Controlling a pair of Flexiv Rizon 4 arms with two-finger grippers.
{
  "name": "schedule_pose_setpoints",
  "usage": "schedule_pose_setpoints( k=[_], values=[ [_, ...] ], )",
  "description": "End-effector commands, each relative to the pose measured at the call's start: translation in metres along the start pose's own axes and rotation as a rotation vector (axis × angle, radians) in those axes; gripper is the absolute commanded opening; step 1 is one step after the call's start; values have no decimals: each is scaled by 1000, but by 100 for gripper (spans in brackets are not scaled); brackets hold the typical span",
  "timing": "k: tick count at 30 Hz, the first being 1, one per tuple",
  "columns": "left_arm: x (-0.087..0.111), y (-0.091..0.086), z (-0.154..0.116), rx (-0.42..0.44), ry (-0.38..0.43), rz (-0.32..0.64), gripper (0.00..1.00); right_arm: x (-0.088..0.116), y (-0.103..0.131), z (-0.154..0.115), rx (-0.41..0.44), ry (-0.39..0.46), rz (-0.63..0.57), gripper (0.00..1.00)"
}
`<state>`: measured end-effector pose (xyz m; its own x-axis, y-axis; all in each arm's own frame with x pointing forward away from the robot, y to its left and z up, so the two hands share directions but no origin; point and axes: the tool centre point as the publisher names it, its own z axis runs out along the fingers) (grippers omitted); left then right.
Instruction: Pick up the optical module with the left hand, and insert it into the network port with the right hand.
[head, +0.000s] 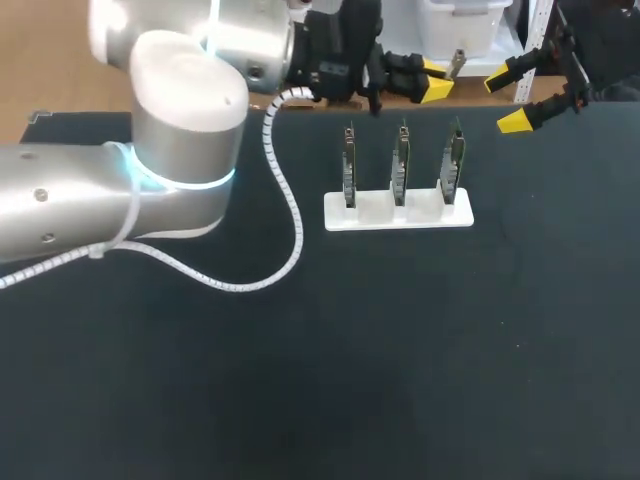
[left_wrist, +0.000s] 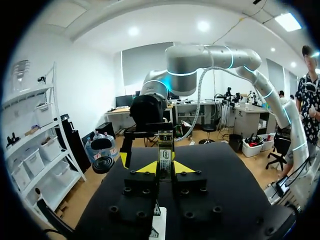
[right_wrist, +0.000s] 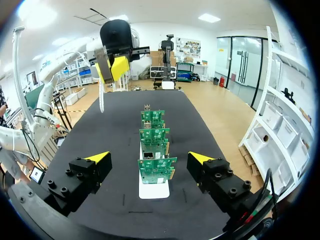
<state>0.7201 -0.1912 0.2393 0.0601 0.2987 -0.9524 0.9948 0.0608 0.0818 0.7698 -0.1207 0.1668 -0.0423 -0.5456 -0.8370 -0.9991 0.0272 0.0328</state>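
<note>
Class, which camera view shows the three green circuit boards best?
The right wrist view: the circuit boards stand face-on in their white stand, green faces showing. The head view shows them edge-on, as thin strips. The left wrist view shows none.

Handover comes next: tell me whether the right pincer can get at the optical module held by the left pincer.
Probably yes: the right pincer is open and faces the left pincer with nothing between them, and the optical module sticks out ahead of the left one.

Likely robotics lab — arms (head: 60, 210), black table (head: 400, 350)
</note>
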Motion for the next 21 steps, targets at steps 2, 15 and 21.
schedule_pose_setpoints(
  k=[2,15,21],
  values=[
    [8,9,17,10,-5,-16,0,0,1,0,4,0,-1,100],
    [24,20,33,31,-43,-119,0,0,1,0,4,0,-1,100],
    [27,20,45,42,-40,-129,0,0,1,0,4,0,-1,100]
  ],
)
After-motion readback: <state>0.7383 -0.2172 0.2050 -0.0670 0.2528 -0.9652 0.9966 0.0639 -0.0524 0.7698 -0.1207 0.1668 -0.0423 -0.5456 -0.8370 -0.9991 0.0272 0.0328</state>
